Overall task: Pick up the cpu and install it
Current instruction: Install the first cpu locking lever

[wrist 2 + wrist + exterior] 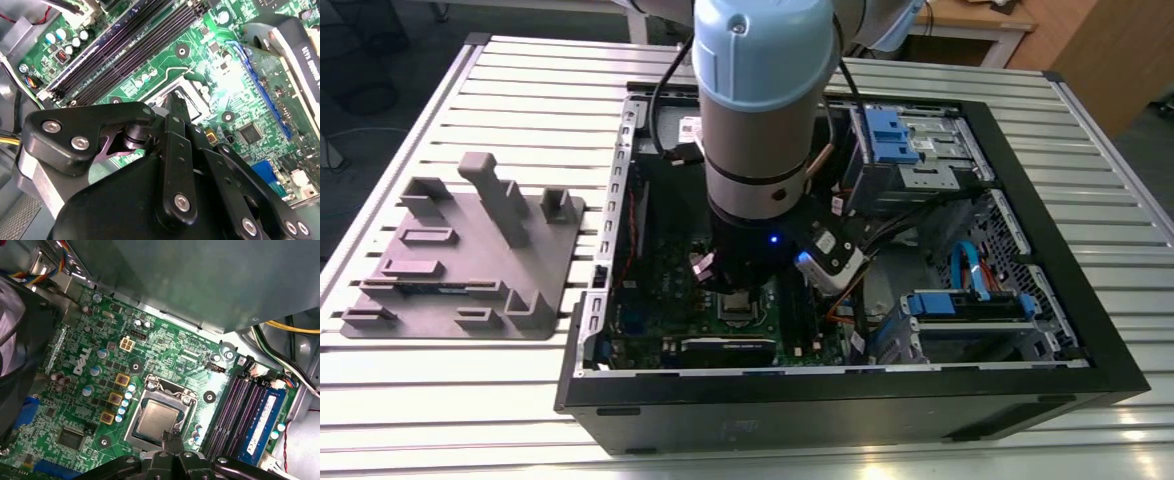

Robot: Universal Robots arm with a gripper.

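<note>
We are reaching the arm down into an open computer case lying on a slatted table, with a grey plastic fixture at nine o'clock of the case in the exterior view. In the first wrist view the cpu is sitting in the motherboard socket frame, and the gripper is hanging just at the chip's edge, its fingers drawn nearly together and gripping nothing we can make out. Seating well, we judge, is calling for a flat, square chip and gentle pressure. The gripper's dark linkage is hiding most of the socket in the second wrist view, so contact is staying unclear.
</note>
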